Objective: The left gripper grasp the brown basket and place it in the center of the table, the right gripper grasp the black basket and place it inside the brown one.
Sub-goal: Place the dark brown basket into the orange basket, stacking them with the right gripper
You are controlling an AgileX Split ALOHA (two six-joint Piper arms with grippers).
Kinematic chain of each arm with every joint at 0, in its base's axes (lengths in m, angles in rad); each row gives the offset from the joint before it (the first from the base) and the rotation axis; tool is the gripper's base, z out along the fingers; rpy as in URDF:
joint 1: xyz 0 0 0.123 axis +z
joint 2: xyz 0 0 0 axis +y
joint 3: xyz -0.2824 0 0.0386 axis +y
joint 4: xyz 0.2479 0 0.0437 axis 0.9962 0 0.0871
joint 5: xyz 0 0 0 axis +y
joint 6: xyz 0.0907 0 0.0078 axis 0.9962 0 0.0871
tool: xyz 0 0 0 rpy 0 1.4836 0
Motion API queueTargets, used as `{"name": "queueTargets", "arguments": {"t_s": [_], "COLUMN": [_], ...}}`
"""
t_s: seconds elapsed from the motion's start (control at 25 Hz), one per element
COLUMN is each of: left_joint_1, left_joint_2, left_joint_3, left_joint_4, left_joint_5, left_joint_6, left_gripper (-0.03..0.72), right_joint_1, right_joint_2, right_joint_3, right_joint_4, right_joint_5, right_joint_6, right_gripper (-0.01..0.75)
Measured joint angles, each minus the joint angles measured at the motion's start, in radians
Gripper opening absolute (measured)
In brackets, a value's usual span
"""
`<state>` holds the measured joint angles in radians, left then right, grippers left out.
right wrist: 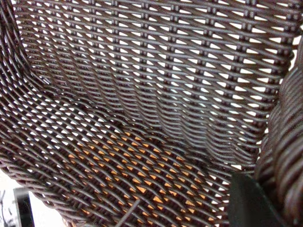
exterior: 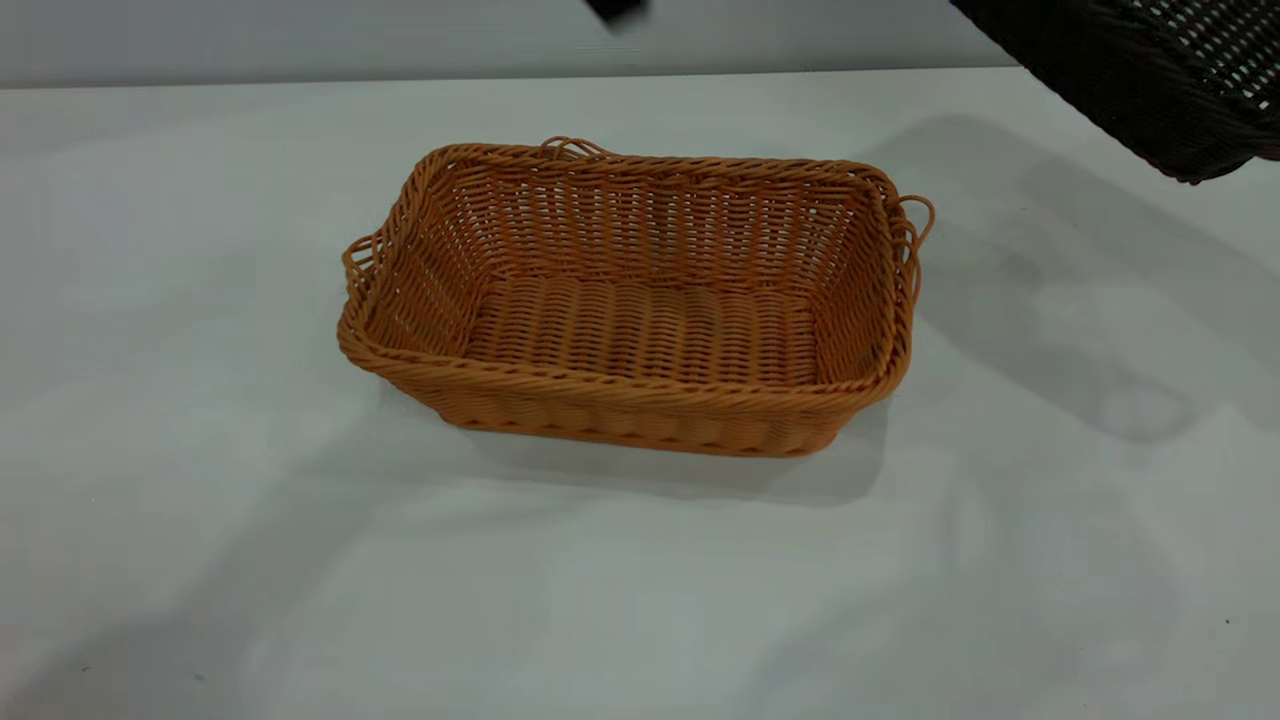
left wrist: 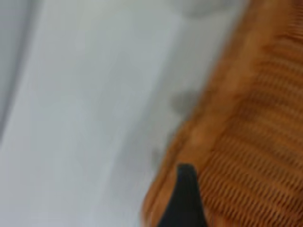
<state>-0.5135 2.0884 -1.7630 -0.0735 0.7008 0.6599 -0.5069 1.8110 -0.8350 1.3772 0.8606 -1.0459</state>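
The brown basket [exterior: 640, 300] stands upright and empty on the middle of the table [exterior: 200, 400]. The black basket [exterior: 1150, 70] hangs tilted in the air at the far right, above the table, and is cut off by the picture's edge. It fills the right wrist view [right wrist: 142, 94], and the brown basket shows orange through its weave. My right gripper [right wrist: 272, 189] is shut on its braided rim [right wrist: 289, 142], with one finger [right wrist: 251, 203] inside the wall. My left gripper [left wrist: 236, 194] is well above the brown basket and open; only one finger [left wrist: 185, 198] shows.
The black basket's shadow [exterior: 1050, 300] falls on the table to the right of the brown basket. A small dark part [exterior: 615, 10] shows at the top edge; I cannot tell what it is. Bare tabletop lies all round the brown basket.
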Motion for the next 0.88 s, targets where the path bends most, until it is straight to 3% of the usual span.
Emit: {"name": "queueTargets", "arguments": {"t_s": [0.16, 0.4, 0.68, 0.88], "left_joint_1": [0.103, 0.236, 0.262, 0.262], "left_joint_2": [-0.097, -0.155, -0.154, -0.154], "left_joint_3": [0.000, 0.000, 0.000, 0.000], "left_joint_4": [0.036, 0.021, 0.010, 0.007], "left_joint_5": [0.026, 0.026, 0.026, 0.027], "left_joint_6": [-0.212, -0.298, -0.302, -0.302], "left_gripper": [0.563, 0.564, 0.565, 0.564], "right_joint_1": [0.089, 0.324, 0.575, 0.672], "right_joint_2": [0.000, 0.000, 0.000, 0.026], "right_joint_3": [-0.005, -0.007, -0.122, -0.152], "right_joint_4": [-0.047, -0.133, -0.253, -0.383], "right_joint_5": [0.000, 0.000, -0.050, -0.163], "right_joint_6": [0.038, 0.154, 0.348, 0.481], "right_gripper": [0.082, 0.082, 0.082, 0.082]}}
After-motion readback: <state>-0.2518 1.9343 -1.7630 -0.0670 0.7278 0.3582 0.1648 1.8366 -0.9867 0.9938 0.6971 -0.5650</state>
